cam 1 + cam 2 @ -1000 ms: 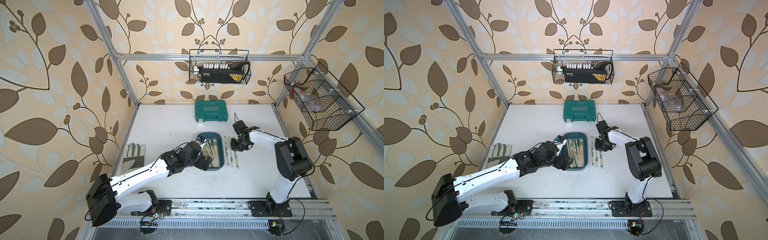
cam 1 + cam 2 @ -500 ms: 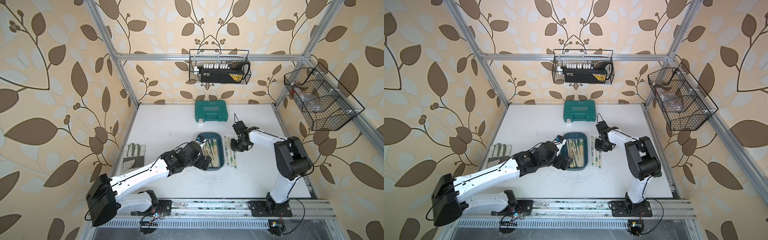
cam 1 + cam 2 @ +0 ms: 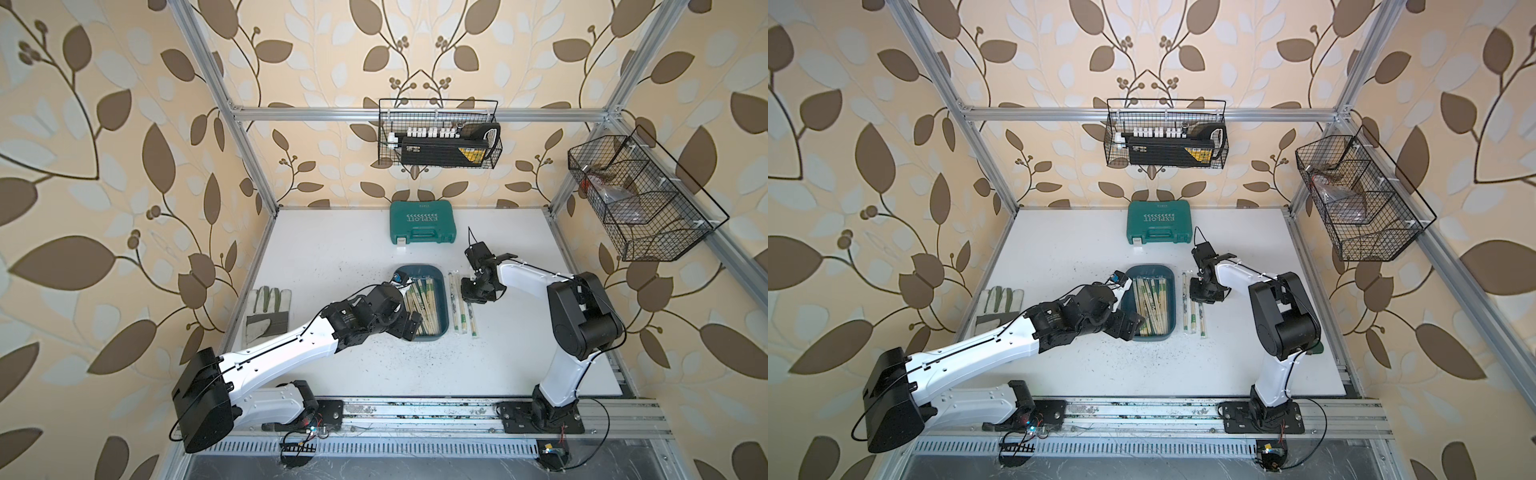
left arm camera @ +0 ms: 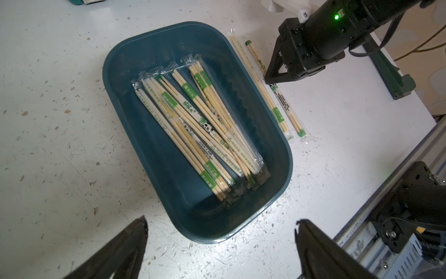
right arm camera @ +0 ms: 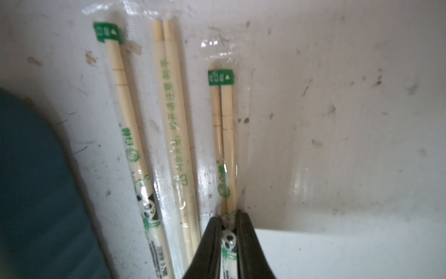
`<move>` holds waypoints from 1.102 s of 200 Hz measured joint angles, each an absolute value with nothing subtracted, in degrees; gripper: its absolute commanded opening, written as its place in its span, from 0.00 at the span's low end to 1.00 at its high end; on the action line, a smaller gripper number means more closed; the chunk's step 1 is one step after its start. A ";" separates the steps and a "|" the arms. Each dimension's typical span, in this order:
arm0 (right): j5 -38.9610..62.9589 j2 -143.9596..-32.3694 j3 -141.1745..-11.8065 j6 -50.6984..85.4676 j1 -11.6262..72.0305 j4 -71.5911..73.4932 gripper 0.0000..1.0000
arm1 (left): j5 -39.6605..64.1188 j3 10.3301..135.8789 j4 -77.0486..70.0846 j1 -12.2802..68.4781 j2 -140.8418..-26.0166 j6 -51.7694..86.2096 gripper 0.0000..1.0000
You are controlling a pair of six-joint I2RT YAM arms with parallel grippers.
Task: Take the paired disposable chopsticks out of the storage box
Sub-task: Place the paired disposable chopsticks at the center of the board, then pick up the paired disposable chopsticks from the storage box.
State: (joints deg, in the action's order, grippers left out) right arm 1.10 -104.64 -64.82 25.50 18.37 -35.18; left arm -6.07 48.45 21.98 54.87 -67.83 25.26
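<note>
The right gripper (image 5: 228, 216) is pinched together on 1 pair of the paired disposable chopsticks (image 5: 223, 125), thin pale wooden sticks in a clear wrapper, with its black fingers (image 5: 210, 246) clamped at the printed panda. That pair is the outermost of 3 lying parallel on the white table (image 5: 337, 120), just beside the shallow dark teal-blue plastic storage box (image 5: 29, 181), along the long side facing the right arm. That arm rises from the near rail, its white forearm reaching toward the box and its wrist bent down.

The left gripper (image 4: 220, 221) hangs over the box's near short end with its 2 fingers spread wide apart, holding nothing. Its arm stretches low and diagonally from its base.

The other pairs (image 4: 200, 125) lie heaped lengthwise inside the box. The wrappers carry green tabs, blurred green Chinese characters and small black print. Beyond the box's far end, a green hard plastic case (image 3: 422, 228) reads "EXPLOIT", upside down in both top views.

Away from the box, speckled tabletop runs from the held pair to the table edge. A grey-and-white work glove (image 3: 268, 311) lies well apart from the box's opposite side.
</note>
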 measured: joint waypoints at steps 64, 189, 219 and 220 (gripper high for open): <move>1.06 -104.64 -65.06 25.61 18.37 -35.44 0.28 | -6.24 48.51 22.41 54.87 -68.07 25.30 0.99; -2.42 -85.32 -65.45 25.23 24.75 -39.16 0.34 | -9.56 54.48 27.20 54.83 -73.36 30.00 0.75; -5.93 -72.97 -56.03 23.81 28.88 -31.92 0.36 | -10.63 61.41 30.20 54.76 -79.83 33.43 0.51; -6.22 -72.34 -55.51 23.73 29.15 -31.59 0.36 | -10.59 61.63 30.30 54.76 -80.05 33.54 0.50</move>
State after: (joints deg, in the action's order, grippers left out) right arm -6.22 -72.34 -55.51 23.73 29.15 -31.59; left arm -10.59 61.63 30.30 54.76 -80.05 33.54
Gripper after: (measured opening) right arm 0.355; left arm 0.546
